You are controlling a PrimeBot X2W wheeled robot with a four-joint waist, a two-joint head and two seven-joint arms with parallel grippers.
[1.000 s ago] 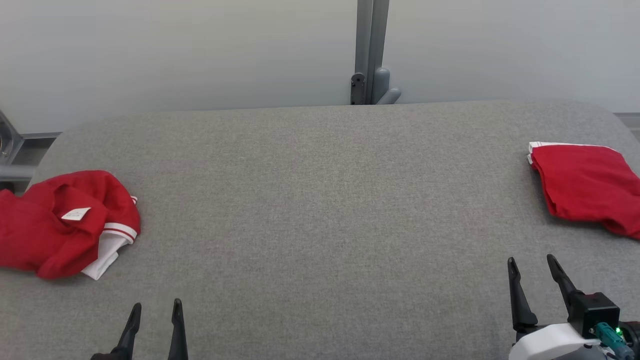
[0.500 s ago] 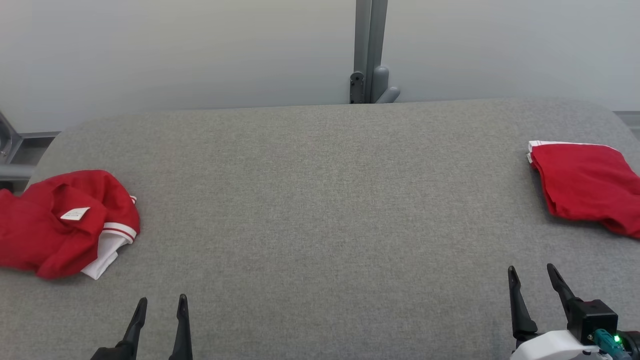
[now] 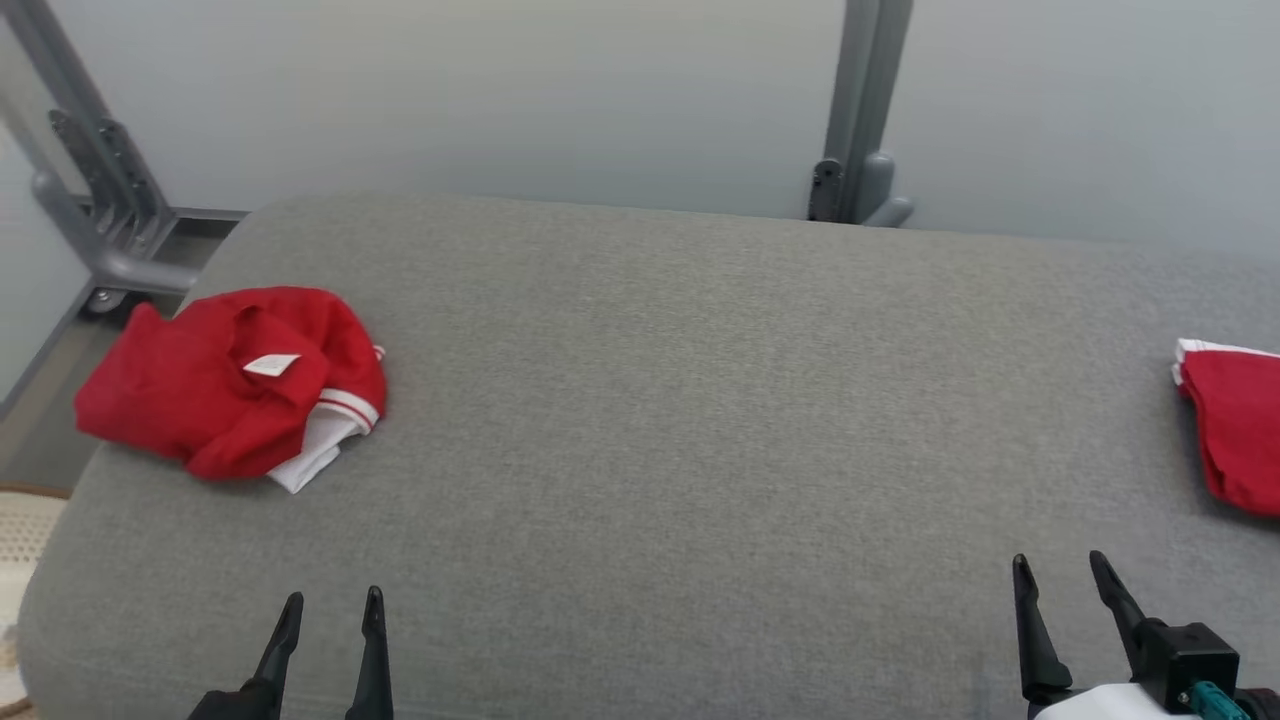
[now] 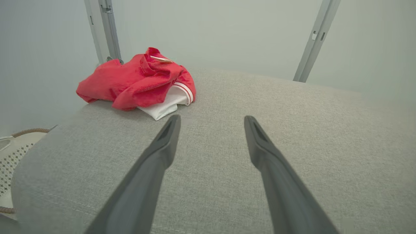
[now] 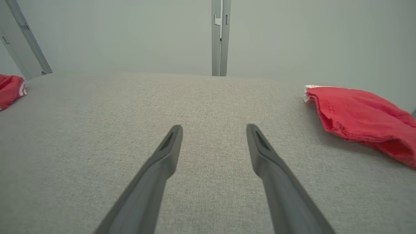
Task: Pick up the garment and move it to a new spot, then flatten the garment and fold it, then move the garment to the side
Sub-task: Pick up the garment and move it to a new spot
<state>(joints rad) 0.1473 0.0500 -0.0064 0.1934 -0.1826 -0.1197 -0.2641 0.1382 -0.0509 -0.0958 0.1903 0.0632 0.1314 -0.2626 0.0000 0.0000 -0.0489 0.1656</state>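
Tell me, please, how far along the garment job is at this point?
Done, apparently: one folded red garment lies at the right side of the grey table. In hand: nothing; the left pincer and right pincer hang open and empty above the near edge. Left: the crumpled red garment at the left, tag showing, has yet to be picked up, moved, flattened, folded and set aside.

The table [image 3: 660, 420] wears a grey woven cloth, matt and slightly rough; the crumpled garment [image 3: 200, 390] at its left end and the folded garment [image 3: 1235, 440] at its right end are matt red cloth with a fine grain, trimmed in white. The left gripper [image 3: 333, 594] and right gripper [image 3: 1058, 558] have smooth, matt dark fingers like plastic, and the post [image 3: 860, 110] behind the table is smooth grey metal
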